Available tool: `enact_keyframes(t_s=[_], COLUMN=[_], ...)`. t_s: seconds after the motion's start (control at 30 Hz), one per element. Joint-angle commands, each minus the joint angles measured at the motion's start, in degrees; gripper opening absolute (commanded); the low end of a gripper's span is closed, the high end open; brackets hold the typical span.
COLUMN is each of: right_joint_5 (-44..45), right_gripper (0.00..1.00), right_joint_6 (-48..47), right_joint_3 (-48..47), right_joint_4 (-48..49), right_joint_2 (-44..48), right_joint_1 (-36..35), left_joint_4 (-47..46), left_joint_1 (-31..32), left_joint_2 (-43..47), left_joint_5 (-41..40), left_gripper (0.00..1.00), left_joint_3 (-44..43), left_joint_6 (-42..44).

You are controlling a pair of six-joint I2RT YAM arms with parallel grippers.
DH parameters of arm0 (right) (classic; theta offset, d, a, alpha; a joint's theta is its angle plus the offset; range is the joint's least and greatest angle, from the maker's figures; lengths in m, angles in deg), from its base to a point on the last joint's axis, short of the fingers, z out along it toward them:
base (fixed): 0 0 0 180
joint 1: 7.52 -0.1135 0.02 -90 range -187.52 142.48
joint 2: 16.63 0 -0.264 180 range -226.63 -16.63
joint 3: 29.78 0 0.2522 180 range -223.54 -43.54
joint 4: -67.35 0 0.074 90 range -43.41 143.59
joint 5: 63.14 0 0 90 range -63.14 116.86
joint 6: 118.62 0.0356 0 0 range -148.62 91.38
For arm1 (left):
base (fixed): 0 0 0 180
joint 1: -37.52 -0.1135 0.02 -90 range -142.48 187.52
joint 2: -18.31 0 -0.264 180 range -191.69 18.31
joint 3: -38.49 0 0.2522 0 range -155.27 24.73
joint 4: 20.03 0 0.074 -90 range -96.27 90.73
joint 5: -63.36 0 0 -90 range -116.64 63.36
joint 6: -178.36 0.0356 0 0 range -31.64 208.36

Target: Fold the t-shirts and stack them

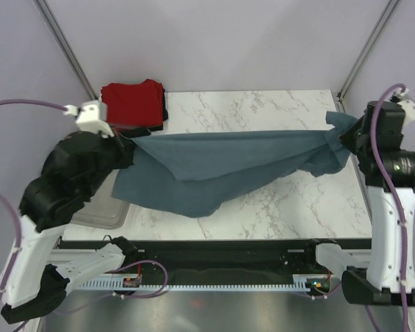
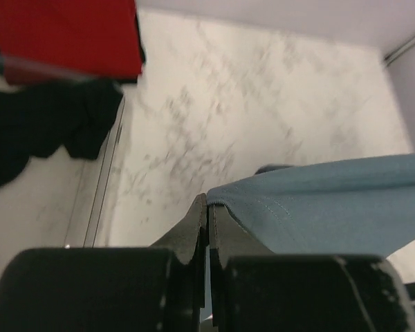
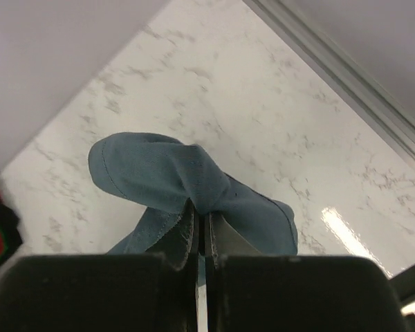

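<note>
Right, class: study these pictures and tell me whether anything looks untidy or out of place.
The black t-shirt lies rumpled, spilling from under the neatly folded red t-shirt at the far left; not a tidy stack.

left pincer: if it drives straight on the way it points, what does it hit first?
Past the blue-grey t-shirt clamped at its tips, the left pincer faces the back wall; it would likely touch that first. The red t-shirt and black t-shirt sit left of that line.

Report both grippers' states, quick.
Left gripper: closed, holding one end of the blue-grey t-shirt.
Right gripper: closed, holding the same t-shirt's other end.
</note>
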Motion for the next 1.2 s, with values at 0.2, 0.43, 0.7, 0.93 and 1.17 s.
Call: enact_keyframes(t_s=[0.2,0.43,0.7,0.93,1.17], right_joint_5=[-7.4,-0.7,-3.7,0.5,0.6], right_gripper=[0.00,0.00,0.00,0.00,0.00], right_joint_6=[-2.0,-4.9,-5.3,-8.1,-12.0], right_joint_3=[3.7,-37.0,-13.1,-6.6,-16.6], right_joint_4=[12.9,3.5,22.9,27.9,25.0], right_joint_2=[-20.3,-49.5,-21.4,7.4,11.2], right_joint_1=[2.0,-5.8,-5.7,-5.7,-5.6], left_joint_4=[-5.0,-10.4,-14.6,-20.4,-20.8], left_joint_1=[-3.6,-20.4,-20.4,-20.4,-20.4], left_joint_2=[-9.8,-19.7,-6.4,9.7,13.4], left_joint_5=[8.6,23.7,27.7,34.4,37.0], left_gripper=[0.02,0.02,0.02,0.02,0.02], left_joint_3=[17.7,8.7,7.6,9.7,6.1], left_joint_6=[-3.3,2.4,2.6,1.8,0.6])
